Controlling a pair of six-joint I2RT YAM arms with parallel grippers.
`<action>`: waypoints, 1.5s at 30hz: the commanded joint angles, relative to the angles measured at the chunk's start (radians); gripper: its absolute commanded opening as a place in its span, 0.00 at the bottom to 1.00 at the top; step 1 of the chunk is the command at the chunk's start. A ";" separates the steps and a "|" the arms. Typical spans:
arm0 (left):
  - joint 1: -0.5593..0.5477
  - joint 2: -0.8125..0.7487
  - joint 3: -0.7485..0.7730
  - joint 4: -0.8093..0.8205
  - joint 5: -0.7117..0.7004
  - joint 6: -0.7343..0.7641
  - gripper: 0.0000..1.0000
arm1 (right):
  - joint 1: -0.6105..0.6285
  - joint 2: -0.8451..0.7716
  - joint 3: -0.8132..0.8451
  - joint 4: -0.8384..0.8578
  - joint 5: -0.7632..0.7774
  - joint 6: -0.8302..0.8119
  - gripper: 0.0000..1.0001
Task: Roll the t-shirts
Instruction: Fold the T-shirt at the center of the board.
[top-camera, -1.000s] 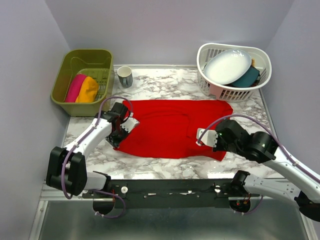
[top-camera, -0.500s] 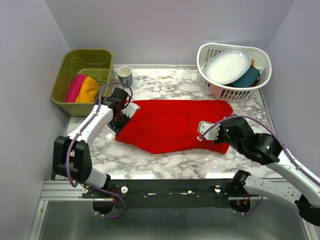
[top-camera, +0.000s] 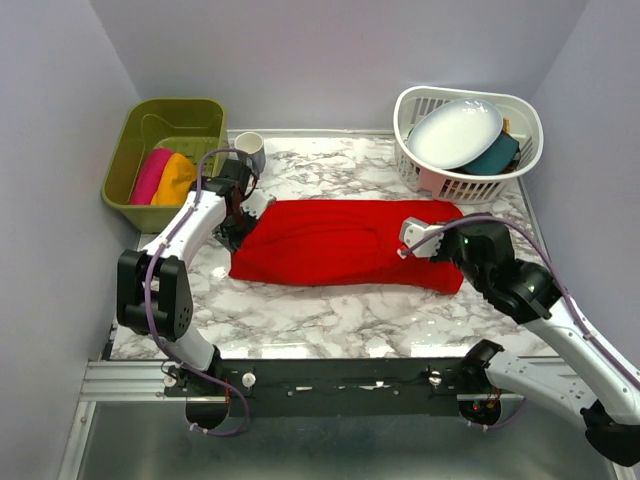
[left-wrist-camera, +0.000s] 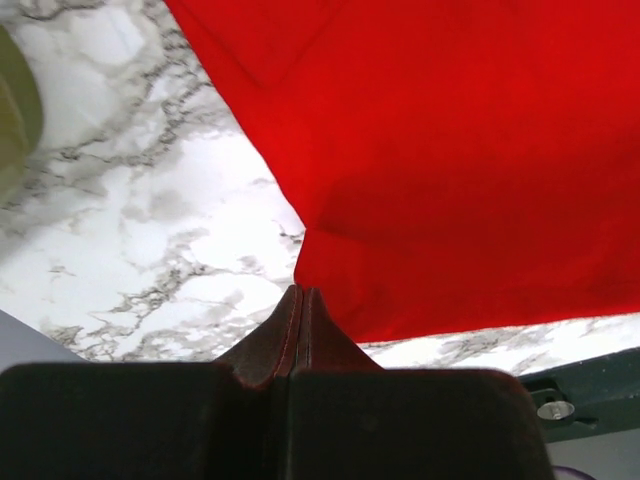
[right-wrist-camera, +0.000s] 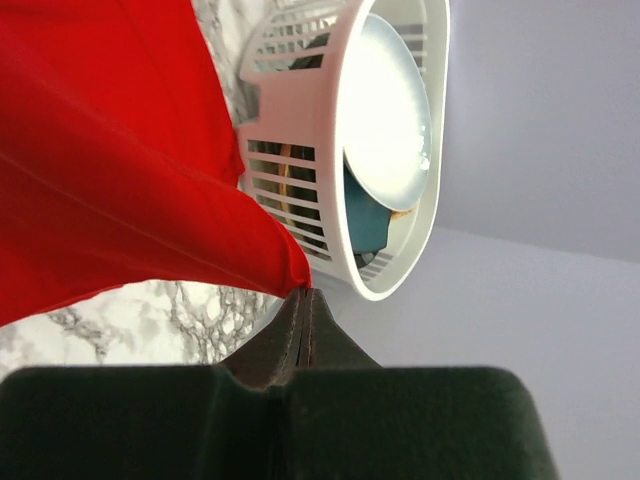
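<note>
The red t-shirt (top-camera: 340, 245) lies across the marble table as a wide band, its near edge lifted and turned over. My left gripper (top-camera: 243, 222) is at its left end, shut on a corner of the red cloth (left-wrist-camera: 430, 150) at the fingertips (left-wrist-camera: 301, 292). My right gripper (top-camera: 432, 243) is at the right end, also shut on a pinched corner of the red cloth (right-wrist-camera: 110, 170), which hangs from the tips (right-wrist-camera: 306, 292). A pink t-shirt (top-camera: 151, 174) and an orange t-shirt (top-camera: 176, 180) lie rolled in the green bin (top-camera: 128, 150).
A mug (top-camera: 249, 151) stands just behind the left gripper. A white slatted basket (top-camera: 522, 122) at the back right holds a white plate (top-camera: 455, 131) and a teal dish (top-camera: 496, 155); it is close behind the right gripper (right-wrist-camera: 400, 255). Bare marble (top-camera: 330, 318) lies in front of the shirt.
Both grippers have moved away from the near edge toward the back, carrying the shirt's front edge with them. The red shirt has gone from a broad sheet to a narrower band.
</note>
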 joint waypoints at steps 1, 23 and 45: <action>0.018 0.043 0.063 0.007 -0.007 0.002 0.00 | -0.127 0.060 -0.005 0.195 -0.113 -0.126 0.00; 0.024 0.259 0.252 0.084 -0.095 -0.006 0.00 | -0.327 0.279 -0.014 0.424 -0.268 -0.208 0.00; 0.026 0.391 0.359 0.081 -0.098 -0.012 0.00 | -0.385 0.391 0.011 0.496 -0.277 -0.217 0.01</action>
